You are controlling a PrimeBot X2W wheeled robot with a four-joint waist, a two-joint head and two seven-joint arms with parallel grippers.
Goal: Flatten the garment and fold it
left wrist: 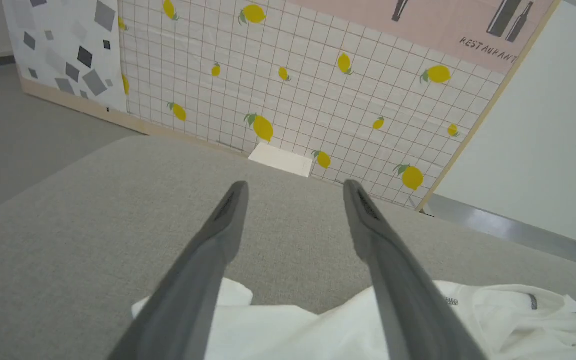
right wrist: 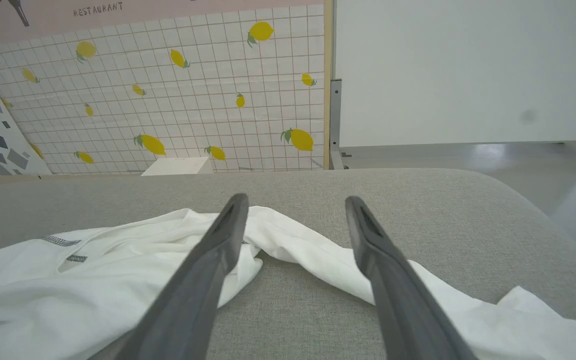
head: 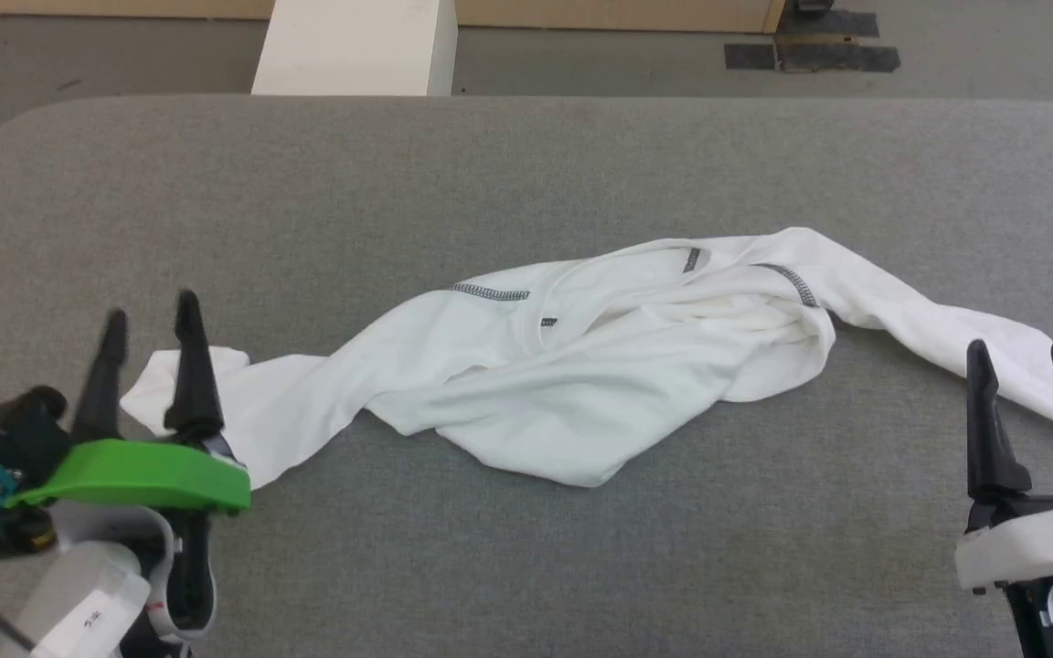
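Note:
The garment [head: 581,366] is a white long-sleeved shirt with dark zigzag stitching. It lies crumpled across the middle of the grey table [head: 490,183], one sleeve stretched left and the other right. My left gripper [head: 150,315] hovers open over the left sleeve's cuff, nothing between its fingers [left wrist: 218,235]. That cuff [left wrist: 268,325] lies beneath the spread fingers in the left wrist view. My right gripper [head: 1022,355] stands open above the right sleeve [right wrist: 328,255], which runs between its fingers [right wrist: 218,240] in the right wrist view, untouched.
A rigid white box [head: 357,46] stands on the floor beyond the table's far edge. A tiled wall with lemon prints [left wrist: 293,90] rises behind it. Dark tape patches [head: 810,55] mark the floor at the far right.

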